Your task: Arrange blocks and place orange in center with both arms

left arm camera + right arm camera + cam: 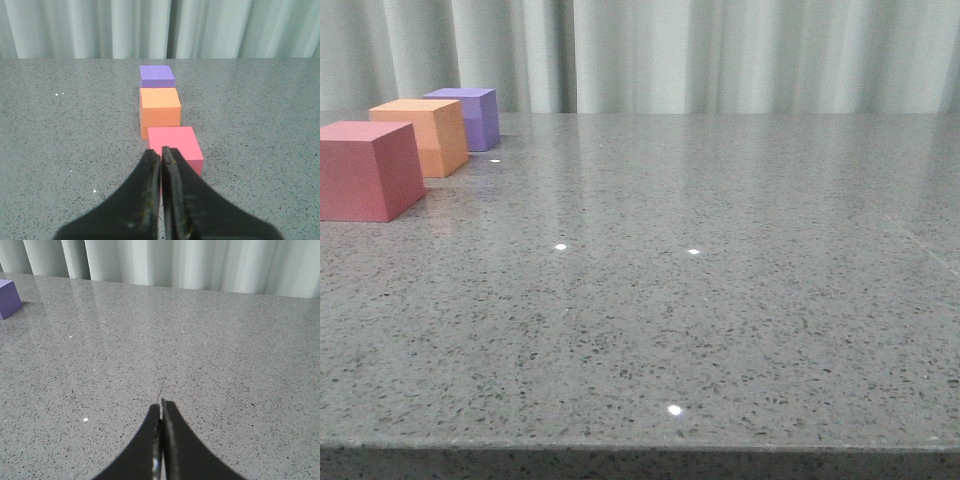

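Note:
Three cubes stand in a row at the table's far left. The pinkish-red block is nearest, the orange block sits in the middle, and the purple block is farthest. In the left wrist view the row runs pinkish-red, orange, purple. My left gripper is shut and empty, its tips in front of the pinkish-red block's near side. My right gripper is shut and empty over bare table; only the purple block's corner shows there. Neither arm appears in the front view.
The grey speckled table stretches wide to the right of the blocks, with its front edge near the bottom of the front view. A pale curtain hangs behind the far edge. A thin seam line runs across the tabletop.

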`<state>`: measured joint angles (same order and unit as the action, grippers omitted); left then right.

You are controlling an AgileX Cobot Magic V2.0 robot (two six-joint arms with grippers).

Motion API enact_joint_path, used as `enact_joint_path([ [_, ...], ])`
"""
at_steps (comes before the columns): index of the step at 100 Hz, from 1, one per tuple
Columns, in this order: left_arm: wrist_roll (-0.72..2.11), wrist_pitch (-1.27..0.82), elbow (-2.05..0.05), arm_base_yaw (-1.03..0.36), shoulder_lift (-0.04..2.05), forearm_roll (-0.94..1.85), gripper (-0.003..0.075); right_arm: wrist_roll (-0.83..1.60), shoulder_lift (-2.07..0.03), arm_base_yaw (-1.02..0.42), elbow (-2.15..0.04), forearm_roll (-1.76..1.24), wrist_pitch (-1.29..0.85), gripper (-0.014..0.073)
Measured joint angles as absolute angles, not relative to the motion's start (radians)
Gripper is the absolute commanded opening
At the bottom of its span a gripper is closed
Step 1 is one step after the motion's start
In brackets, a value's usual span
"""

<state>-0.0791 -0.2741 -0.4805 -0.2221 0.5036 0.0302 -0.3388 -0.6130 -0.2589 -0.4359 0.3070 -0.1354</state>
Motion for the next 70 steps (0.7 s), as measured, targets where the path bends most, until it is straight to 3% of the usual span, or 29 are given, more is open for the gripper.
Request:
enact_joint_path([
  [70, -0.079, -0.268, -0.473, -0.222, 0.504, 0.028, -0.0020, -0.339, -0.613, -0.259, -0.436, 0.307, -0.135, -0.0111],
])
